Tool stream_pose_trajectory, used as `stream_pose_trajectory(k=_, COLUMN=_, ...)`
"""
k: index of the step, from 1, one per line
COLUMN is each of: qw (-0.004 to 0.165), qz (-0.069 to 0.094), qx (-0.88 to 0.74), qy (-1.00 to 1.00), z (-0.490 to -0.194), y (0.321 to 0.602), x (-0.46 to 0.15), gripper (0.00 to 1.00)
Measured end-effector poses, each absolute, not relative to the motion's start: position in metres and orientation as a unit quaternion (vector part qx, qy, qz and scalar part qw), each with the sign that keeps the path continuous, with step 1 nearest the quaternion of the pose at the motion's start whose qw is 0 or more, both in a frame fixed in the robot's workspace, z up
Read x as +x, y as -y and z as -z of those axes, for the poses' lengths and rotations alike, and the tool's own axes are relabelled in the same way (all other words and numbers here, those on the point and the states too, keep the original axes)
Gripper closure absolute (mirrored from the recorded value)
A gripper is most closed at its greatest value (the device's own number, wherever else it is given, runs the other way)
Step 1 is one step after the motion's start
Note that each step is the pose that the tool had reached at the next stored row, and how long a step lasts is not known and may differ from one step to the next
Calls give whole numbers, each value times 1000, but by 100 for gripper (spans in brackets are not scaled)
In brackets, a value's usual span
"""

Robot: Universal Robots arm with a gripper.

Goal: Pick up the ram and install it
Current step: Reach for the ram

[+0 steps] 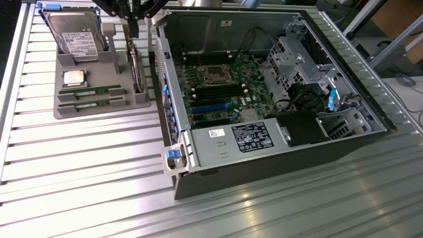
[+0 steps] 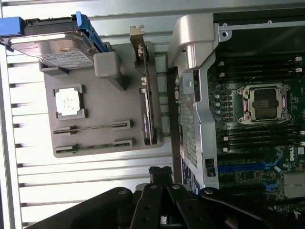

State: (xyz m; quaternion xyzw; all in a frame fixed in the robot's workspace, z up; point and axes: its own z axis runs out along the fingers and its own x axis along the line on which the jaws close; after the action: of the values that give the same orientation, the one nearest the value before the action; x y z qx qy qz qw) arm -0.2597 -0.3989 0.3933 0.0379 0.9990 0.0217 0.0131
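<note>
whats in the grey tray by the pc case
A hard drive standing upright, a processor chip flat, a ram stick and a second ram stick on edge in slots, and a card on edge. The sticks' lower edges are hidden in the tray.

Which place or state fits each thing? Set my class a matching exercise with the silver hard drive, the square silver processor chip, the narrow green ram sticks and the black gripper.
Things:
1. silver hard drive
2. square silver processor chip
3. narrow green ram sticks
4. black gripper

Places or states:
A. lying in two long slots of the grey holder
B. shut, holding nothing
C. propped upright in a blue bracket
D. flat in a square recess

Pairs: 1-C, 2-D, 3-A, 4-B
</note>
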Motion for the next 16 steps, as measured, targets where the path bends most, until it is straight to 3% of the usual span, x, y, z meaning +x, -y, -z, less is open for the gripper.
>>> stream_pose_trajectory(k=16, qw=13, qz=-22, qx=38, qy=-999, z=-393, y=399, x=-271, gripper=89)
